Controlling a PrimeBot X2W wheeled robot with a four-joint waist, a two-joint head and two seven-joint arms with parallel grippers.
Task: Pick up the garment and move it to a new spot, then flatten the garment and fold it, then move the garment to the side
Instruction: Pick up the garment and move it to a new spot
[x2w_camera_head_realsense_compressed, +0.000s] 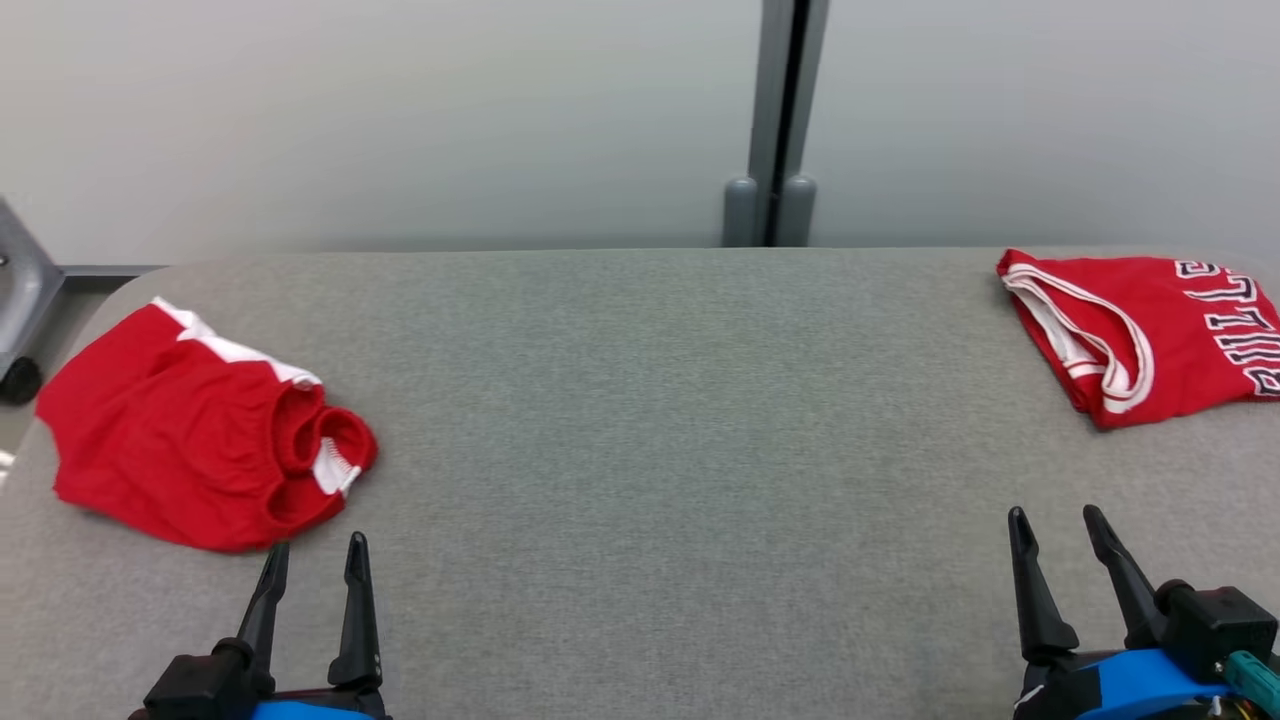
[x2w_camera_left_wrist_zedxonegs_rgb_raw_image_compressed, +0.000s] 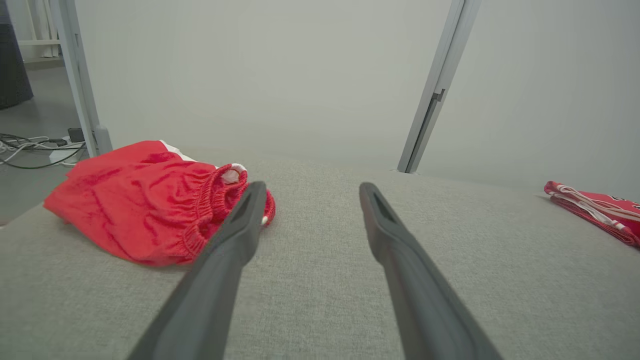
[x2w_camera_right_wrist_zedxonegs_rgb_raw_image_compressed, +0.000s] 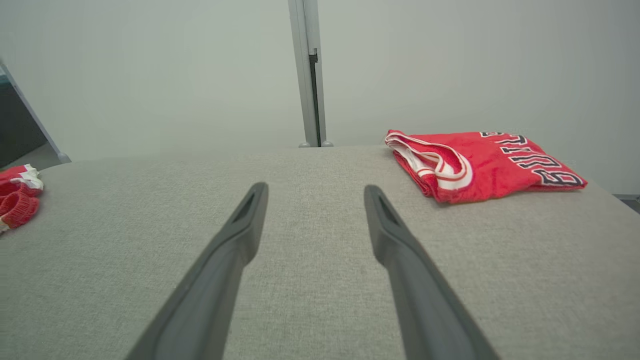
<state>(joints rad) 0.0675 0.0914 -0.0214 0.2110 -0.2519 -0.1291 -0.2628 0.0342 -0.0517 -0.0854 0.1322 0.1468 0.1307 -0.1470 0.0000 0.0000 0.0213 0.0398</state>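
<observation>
**A:** Where do we stand with the garment?

**B:** There are two red pieces on the bench (x2w_camera_head_realsense_compressed: 640, 450). The red shorts (x2w_camera_head_realsense_compressed: 200, 440) lie bunched near the left edge with the waistband crumpled, just beyond the left gripper (x2w_camera_head_realsense_compressed: 318, 545). They are neither flattened nor folded.

**A:** And the other piece?

**B:** The jersey (x2w_camera_head_realsense_compressed: 1140, 330) sits folded at the far right corner, lettering up. I'd judge that one finished and set aside.

**A:** Is either gripper holding anything?

**B:** No. The left gripper and the right gripper (x2w_camera_head_realsense_compressed: 1055, 514) both hover at the near edge, fingers spread wide with nothing between them.

**A:** So what's left to do?

**B:** If the shorts are the garment meant, everything is left: lifting, moving to a fresh spot, flattening, folding, then shifting aside. The left gripper is nearest, and its fingers already point at the waistband — a short reach, by my reckoning.
</observation>
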